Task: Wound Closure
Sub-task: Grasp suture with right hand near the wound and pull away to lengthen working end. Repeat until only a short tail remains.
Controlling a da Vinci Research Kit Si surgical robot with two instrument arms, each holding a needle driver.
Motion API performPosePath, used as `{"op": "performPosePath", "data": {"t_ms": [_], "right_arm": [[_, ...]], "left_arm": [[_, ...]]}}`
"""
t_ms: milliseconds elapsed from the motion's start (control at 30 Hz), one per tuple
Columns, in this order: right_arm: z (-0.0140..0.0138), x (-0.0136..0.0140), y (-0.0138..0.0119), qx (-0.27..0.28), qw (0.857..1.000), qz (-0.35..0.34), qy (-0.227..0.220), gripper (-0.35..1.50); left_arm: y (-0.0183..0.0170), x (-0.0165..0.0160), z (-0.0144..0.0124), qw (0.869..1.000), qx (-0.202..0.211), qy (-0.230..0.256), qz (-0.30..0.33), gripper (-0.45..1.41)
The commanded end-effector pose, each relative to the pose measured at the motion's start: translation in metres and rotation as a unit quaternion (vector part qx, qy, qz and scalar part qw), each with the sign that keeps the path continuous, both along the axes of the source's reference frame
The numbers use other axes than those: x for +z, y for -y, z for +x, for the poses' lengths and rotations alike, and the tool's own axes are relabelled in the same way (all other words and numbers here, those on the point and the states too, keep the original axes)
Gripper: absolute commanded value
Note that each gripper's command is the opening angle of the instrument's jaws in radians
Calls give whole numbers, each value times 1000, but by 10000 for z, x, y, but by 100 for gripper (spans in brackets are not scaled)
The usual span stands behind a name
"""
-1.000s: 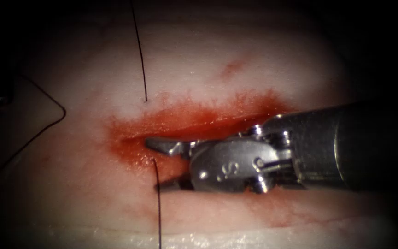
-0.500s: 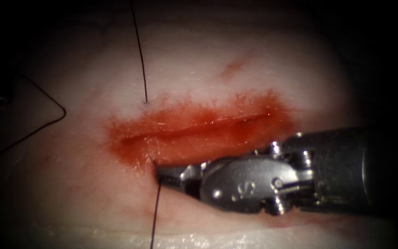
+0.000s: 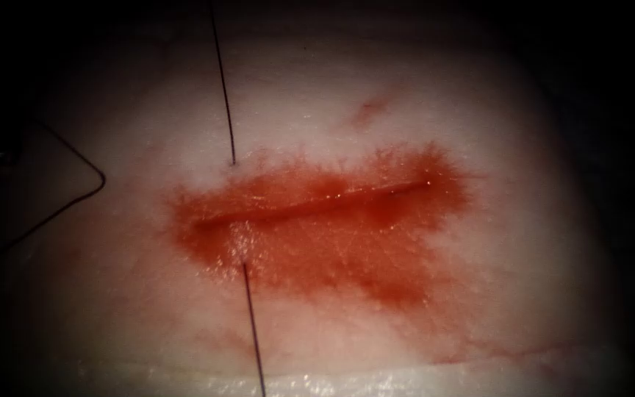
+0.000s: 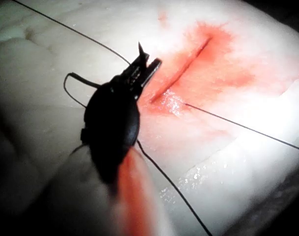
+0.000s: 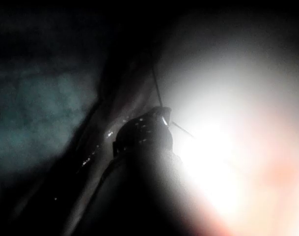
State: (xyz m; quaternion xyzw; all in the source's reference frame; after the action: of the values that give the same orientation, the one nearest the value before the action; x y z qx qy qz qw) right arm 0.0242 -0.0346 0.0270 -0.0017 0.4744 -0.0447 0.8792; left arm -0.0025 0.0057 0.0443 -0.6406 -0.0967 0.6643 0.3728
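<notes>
Centrally in the endoscope view, the cut (image 3: 317, 200) is seen lying across the tissue (image 3: 406, 95), ringed by red fluid (image 3: 347, 242). The thread (image 3: 222, 81) is carried down from the top edge into the tissue just above the cut's left end, is seen again just below it running to the bottom edge, and a loop of it lies at the far left. In the left wrist view the left hand (image 4: 148, 58) is held spread above the cut's end with nothing seen between its jaws. The right hand (image 5: 149, 129) is a dark shape whose state cannot be told, and the needle's place cannot be told.
</notes>
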Motion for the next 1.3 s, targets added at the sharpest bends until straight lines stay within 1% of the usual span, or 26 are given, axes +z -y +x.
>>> {"op": "performPosePath", "data": {"t_ms": [33, 67, 100, 133, 167, 200, 233, 267, 300, 333, 367, 400, 433, 500, 733, 767, 800, 933, 1100, 1133, 1200, 1233, 1300], "right_arm": [[15, -11, 25, -18, 1000, 5, 6, -35], [16, -12, 28, -18, 1000, 5, 7, -35], [17, -13, 25, -17, 1000, 3, 7, -15], [16, -12, 22, -14, 1000, 4, 6, 49], [16, -12, 22, -14, 1000, 4, 6, 49], [15, -8, 11, -4, 1000, -18, -6, 113], [13, -5, 2, 4, 999, -38, -18, 128], [10, 0, -14, 17, 998, -50, -25, 135], [7, 4, -25, 21, 998, -53, -28, 136], [4, 10, -43, 29, 997, -50, -44, 136], [4, 10, -43, 29, 997, -50, -44, 136], [3, 14, -54, 34, 997, -48, -54, 138], [2, 23, -72, 47, 996, -51, -63, 143], [5, 34, -88, 61, 994, -54, -72, 145], [16, 63, -117, 68, 994, -57, -69, 145], [16, 63, -117, 68, 994, -57, -69, 145], [19, 78, -132, 69, 993, -63, -66, 138], [22, 100, -154, 68, 993, -74, -62, 138], [25, 124, -171, 68, 993, -76, -65, 138], [27, 132, -174, 68, 992, -79, -65, 138], [28, 144, -175, 70, 992, -85, -64, 138], [29, 152, -172, 68, 992, -89, -62, 138], [31, 161, -167, 64, 992, -96, -59, 138]], "left_arm": [[1, 6, -5, 1000, 0, 0, 0, -45], [1, 6, -5, 1000, 0, 0, 0, -45], [1, 6, -5, 1000, 0, 0, 0, -45], [1, 6, -5, 1000, 0, 0, 0, -45], [1, 6, -5, 1000, 0, 0, 0, -45], [1, 6, -5, 1000, 0, 0, 0, -45], [1, 6, -5, 1000, 0, 0, 0, -45], [1, 6, -5, 1000, 0, 0, 0, -45], [1, 6, -5, 1000, 0, 0, 0, -45], [1, 6, -6, 1000, 0, 0, 0, -45], [1, 6, -6, 1000, 0, 0, 0, -45], [1, 6, -6, 1000, 0, 0, 0, -45], [1, 6, -5, 1000, 0, 0, 0, -45], [1, 6, -5, 1000, 0, 0, 0, -45], [2, 6, -5, 1000, -1, 1, 3, -45], [2, 6, -5, 1000, -1, 1, 3, -45], [2, 6, -5, 1000, -1, 1, 2, -45], [2, 5, -5, 1000, 0, 2, 2, -45], [2, 5, -5, 1000, 0, 2, 2, -45], [2, 5, -5, 1000, 0, 2, 2, -45], [2, 5, -4, 1000, 0, 2, 2, -45], [2, 5, -4, 1000, 1, 2, 2, -45], [2, 5, -4, 1000, 1, 2, 2, -45]]}}
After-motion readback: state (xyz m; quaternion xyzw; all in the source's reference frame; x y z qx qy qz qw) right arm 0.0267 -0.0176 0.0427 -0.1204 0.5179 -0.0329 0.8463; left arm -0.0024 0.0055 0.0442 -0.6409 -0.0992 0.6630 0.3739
